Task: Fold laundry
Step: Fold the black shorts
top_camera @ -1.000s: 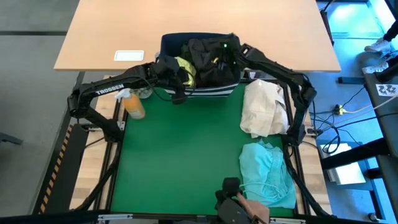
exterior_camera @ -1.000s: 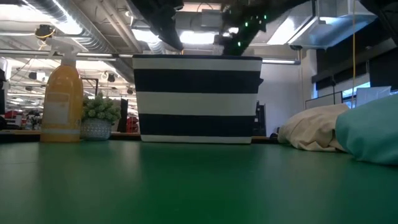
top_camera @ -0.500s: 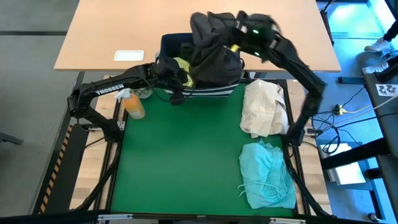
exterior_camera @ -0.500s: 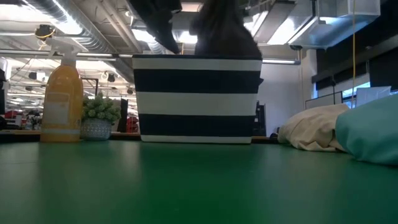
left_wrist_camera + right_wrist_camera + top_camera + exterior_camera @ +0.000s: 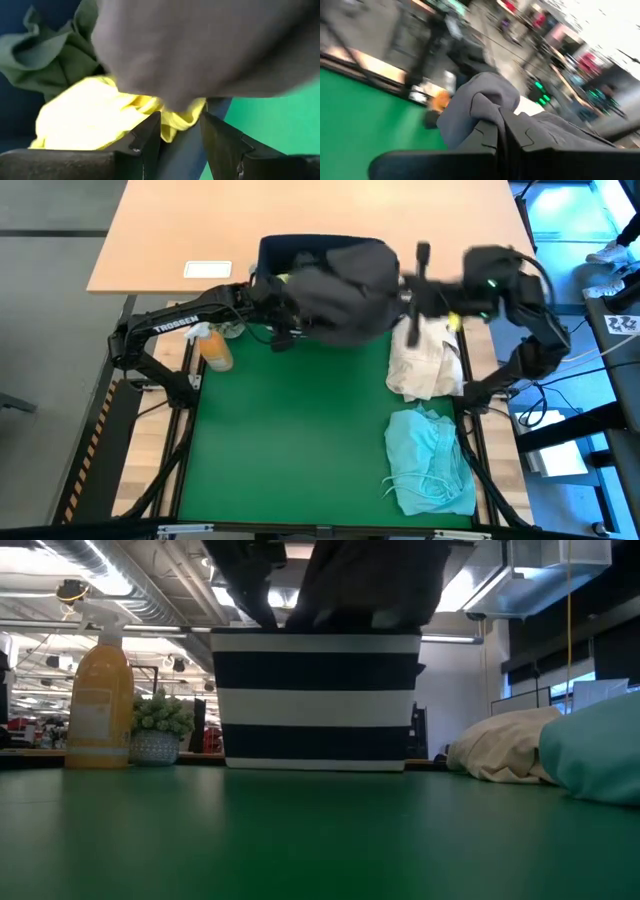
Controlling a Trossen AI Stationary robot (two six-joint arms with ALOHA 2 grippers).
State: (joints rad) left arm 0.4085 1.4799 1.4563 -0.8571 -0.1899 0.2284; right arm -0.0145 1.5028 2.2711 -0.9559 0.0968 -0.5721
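Swinging clear of the navy bin (image 5: 275,250) at the mat's far edge, the right gripper (image 5: 420,280) now carries the charcoal garment (image 5: 345,295) out toward the far right corner, where half a second ago the cloth hung bunched straight above the bin. Its jaws are clenched on a fold of the grey fabric (image 5: 485,107), plain in the right wrist view. That means one piece of laundry is out and on its way to the green mat (image 5: 290,440), probably for spreading. The left gripper (image 5: 180,132) has not moved from the bin's near rim, jaws part-open astride the wall with the yellow-green shirt (image 5: 85,117) bunched against them; whether they pinch it I cannot tell. The left wrist view alone shows an olive garment (image 5: 47,55) still inside. The overhead shows the turquoise garment (image 5: 430,465) at the near right corner and the cream bundle (image 5: 425,355) along the right edge
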